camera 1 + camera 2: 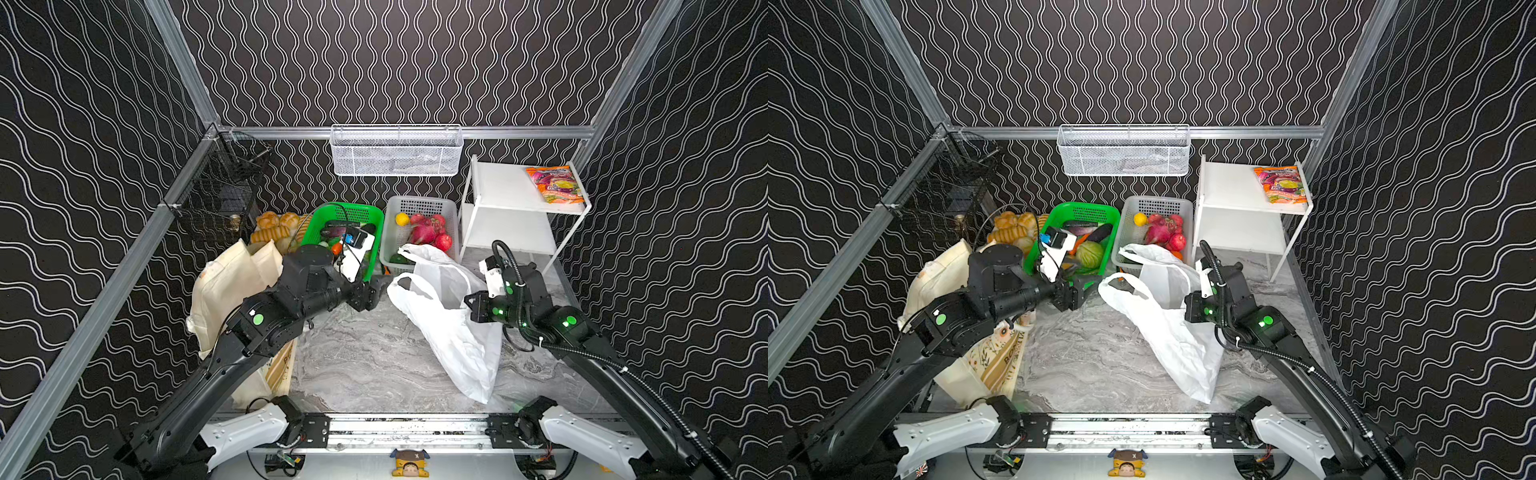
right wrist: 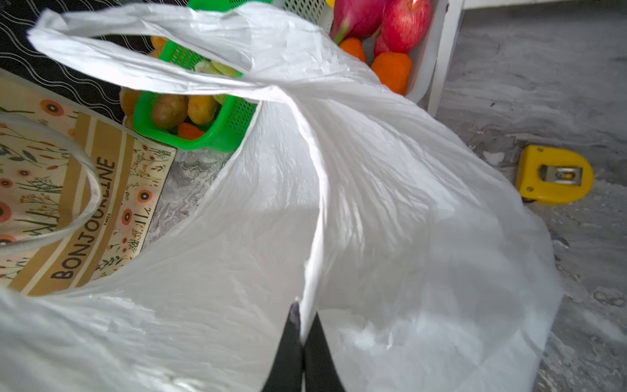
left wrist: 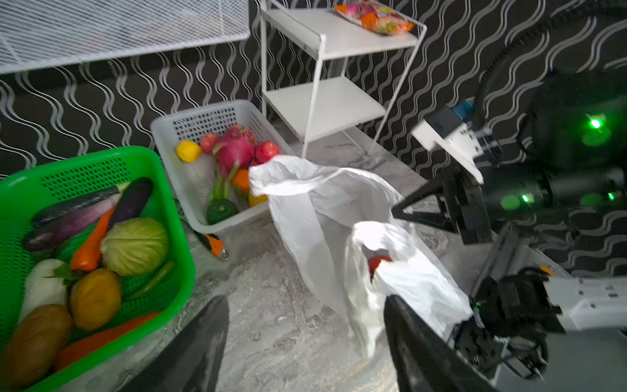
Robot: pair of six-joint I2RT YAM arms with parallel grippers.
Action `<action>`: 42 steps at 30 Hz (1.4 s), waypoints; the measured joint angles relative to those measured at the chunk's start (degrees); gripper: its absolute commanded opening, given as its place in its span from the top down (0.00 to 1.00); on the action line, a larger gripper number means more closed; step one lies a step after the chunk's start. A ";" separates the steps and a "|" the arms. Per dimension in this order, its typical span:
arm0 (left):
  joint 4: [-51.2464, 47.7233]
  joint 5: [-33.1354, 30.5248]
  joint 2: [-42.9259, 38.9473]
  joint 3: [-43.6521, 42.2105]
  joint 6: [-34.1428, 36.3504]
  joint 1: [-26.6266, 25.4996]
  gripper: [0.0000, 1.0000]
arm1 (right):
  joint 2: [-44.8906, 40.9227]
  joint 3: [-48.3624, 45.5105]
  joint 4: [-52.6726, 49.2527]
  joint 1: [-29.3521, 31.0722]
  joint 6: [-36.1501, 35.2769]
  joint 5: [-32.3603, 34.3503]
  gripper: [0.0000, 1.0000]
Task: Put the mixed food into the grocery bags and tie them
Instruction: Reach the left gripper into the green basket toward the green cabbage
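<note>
White plastic carrier bag (image 1: 449,332) slumps on worktop (image 1: 365,365), toward right edge, mouth open, red round vegetable (image 3: 378,263) inside. Right claw (image 2: 305,315) clamped on bag rim. Left claw (image 3: 305,302) spread apart, empty, beside bag handle. Cream tote (image 1: 232,282) at left edge.

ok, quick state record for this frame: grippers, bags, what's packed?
left gripper: open, empty, beside plastic bag
right gripper: shut on plastic bag's edge
plastic bag: untied, red item visible inside
tote: left side, contents not visible
green basket: cabbage, potatoes unpacked
shelf: snack packet on top
</note>
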 measured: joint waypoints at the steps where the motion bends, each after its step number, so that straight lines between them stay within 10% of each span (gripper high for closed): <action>1: 0.00 -1.49 1.20 1.73 0.00 0.68 0.25 | -1.11 -0.94 0.31 0.00 -1.16 -0.28 1.00; 14: -6.08 -4.33 29.94 13.55 -5.20 20.28 0.23 | -15.74 -10.27 9.92 0.07 -18.56 -10.60 1.00; 25: -10.78 -7.80 65.16 40.54 -3.08 25.57 0.05 | -19.61 -13.68 12.55 0.15 -22.49 -16.98 1.00; 35: -11.37 -8.52 76.98 48.06 0.90 26.64 0.01 | -18.88 -14.56 14.88 0.15 -23.71 -18.10 1.00; 42: -9.09 -6.80 79.82 48.17 2.25 26.75 0.27 | -18.18 -14.84 15.58 0.15 -23.54 -18.03 1.00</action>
